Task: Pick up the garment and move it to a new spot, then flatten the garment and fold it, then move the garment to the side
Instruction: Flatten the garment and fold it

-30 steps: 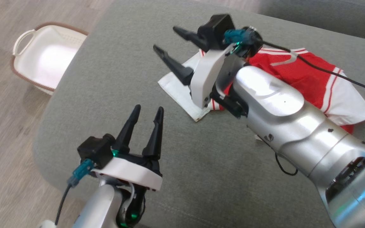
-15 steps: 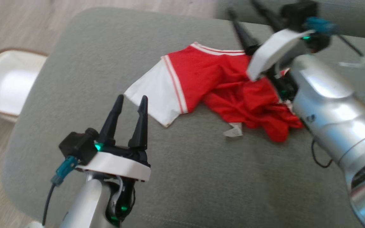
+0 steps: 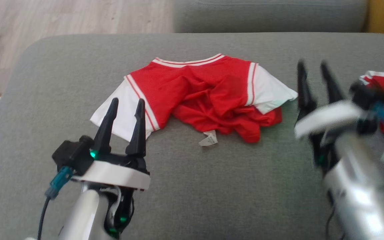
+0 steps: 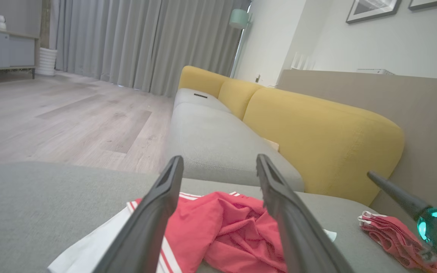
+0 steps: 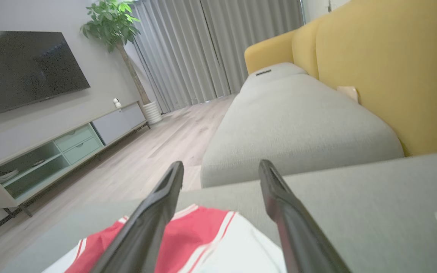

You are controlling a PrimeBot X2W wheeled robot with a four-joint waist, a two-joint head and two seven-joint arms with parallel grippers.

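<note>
We see the left gripper [image 3: 127,100] as two long, tapering black fingers [image 3: 104,131] set in a black base ringed by a white collar [image 3: 112,175]. A boxy black camera block [image 3: 70,155] sits on one side with a small green light [image 3: 93,154] next to it, and a teal connector [image 3: 58,181] feeds a dark cable [image 3: 42,213] beside the silver left forearm [image 3: 82,216]. We find the right gripper [image 3: 312,63] built alike though blurred, with a white band [image 3: 325,118], a blue-green plug [image 3: 383,113] and a glossy silver right forearm [image 3: 355,196].
</note>
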